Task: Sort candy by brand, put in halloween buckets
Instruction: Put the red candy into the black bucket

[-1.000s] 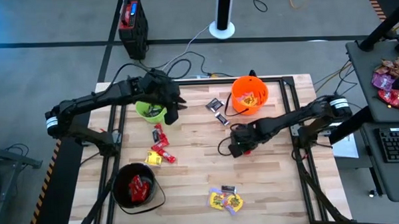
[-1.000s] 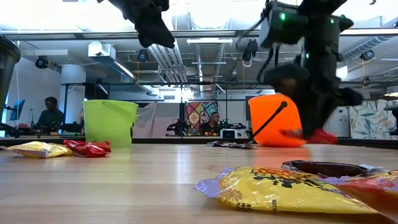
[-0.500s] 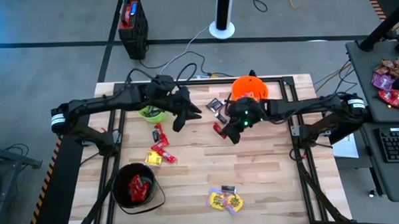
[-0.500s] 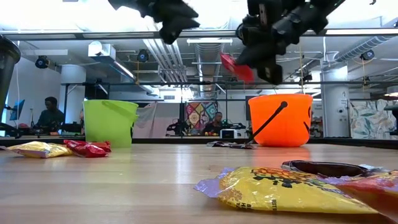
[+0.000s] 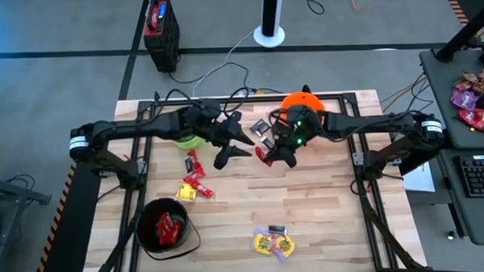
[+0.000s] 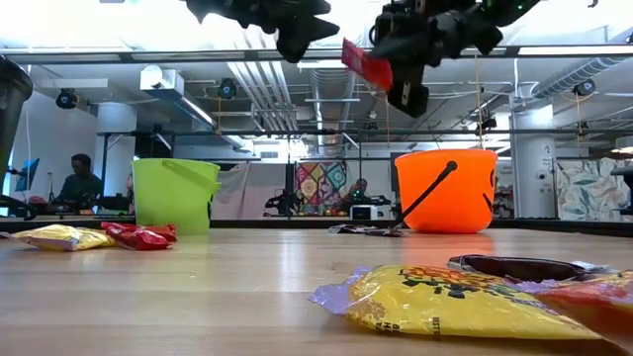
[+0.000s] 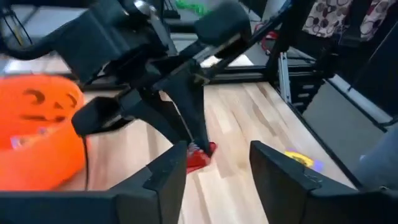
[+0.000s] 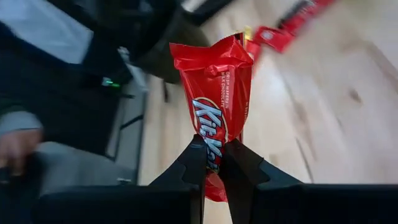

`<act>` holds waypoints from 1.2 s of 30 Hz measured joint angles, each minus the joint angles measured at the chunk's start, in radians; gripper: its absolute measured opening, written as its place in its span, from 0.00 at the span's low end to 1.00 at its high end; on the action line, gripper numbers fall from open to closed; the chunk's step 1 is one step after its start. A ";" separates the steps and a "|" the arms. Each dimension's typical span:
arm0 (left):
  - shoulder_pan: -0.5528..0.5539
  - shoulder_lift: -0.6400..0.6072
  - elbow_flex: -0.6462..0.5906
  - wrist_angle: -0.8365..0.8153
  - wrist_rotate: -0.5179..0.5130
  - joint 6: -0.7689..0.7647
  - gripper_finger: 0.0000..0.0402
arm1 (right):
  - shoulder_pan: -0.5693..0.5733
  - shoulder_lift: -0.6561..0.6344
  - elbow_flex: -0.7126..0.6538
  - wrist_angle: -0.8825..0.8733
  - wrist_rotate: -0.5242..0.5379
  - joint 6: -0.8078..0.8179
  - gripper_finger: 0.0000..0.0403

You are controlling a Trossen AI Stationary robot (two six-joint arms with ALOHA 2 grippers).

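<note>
My right gripper [image 8: 213, 163] pinches a red foil-wrapped KitKat candy bar [image 8: 216, 102] between closed fingers, held in the air. My left gripper [image 7: 211, 163] faces it with jaws apart, the bar just ahead of its tips; it has swung in from the lime green plastic bucket [image 5: 182, 140]. The orange pumpkin-faced bucket [image 5: 304, 105] sits just behind my right gripper.

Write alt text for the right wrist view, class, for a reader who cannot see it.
The right claw pinches the lower end of a red KitKat candy, holding it upright in the air above the wooden table. More red candies lie blurred on the table farther off, and the black bucket shows beside them.
</note>
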 joint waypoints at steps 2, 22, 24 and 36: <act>0.000 0.015 0.008 0.001 -0.001 0.021 0.43 | -0.018 0.000 0.025 0.001 -0.050 -0.001 0.07; -0.005 0.072 0.010 0.132 0.056 -0.058 0.33 | -0.037 0.088 0.139 -0.004 -0.275 0.026 0.07; -0.005 0.072 0.010 0.127 0.055 -0.058 0.27 | -0.043 0.088 0.138 -0.005 -0.275 0.026 0.07; 0.004 0.056 0.011 0.085 0.042 -0.064 0.02 | -0.070 0.086 0.137 -0.027 -0.269 0.044 0.07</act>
